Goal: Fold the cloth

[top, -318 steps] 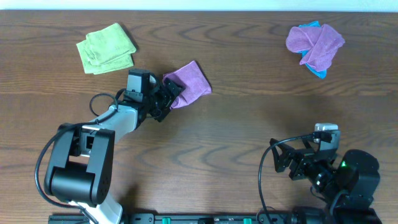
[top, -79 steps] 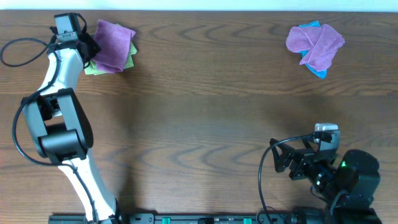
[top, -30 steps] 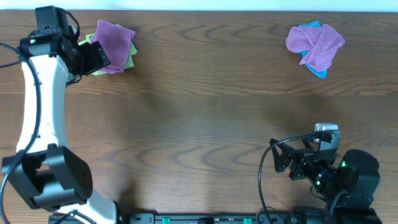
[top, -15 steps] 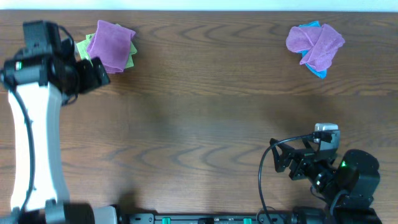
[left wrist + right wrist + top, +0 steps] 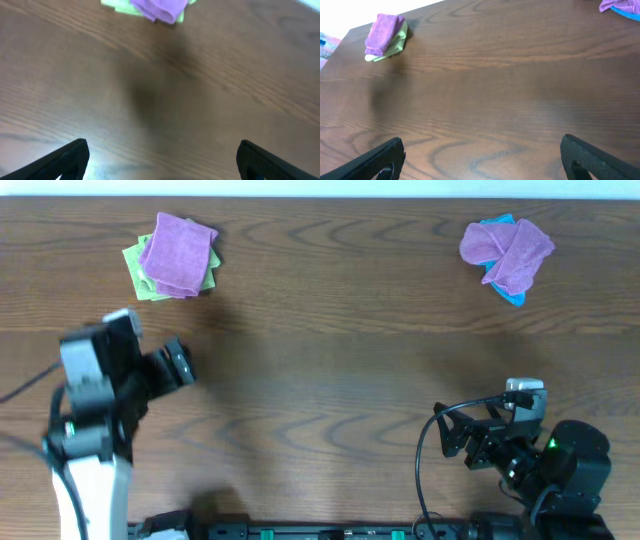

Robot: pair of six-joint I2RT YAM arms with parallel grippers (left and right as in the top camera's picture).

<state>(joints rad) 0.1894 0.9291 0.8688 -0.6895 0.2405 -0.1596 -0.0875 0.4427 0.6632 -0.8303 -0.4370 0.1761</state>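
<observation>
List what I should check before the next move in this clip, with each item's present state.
1. Left hand open and empty: ok.
2. Right hand open and empty: ok.
3. Purple cloth folded and lying on the green cloth: ok.
4. Left hand clear of that stack: ok, bare table lies between them.
5. Other purple cloth, far right on the blue cloth, folded: not ok, it lies bunched.
6. Folded cloth's edges lined up neatly: cannot tell.
</observation>
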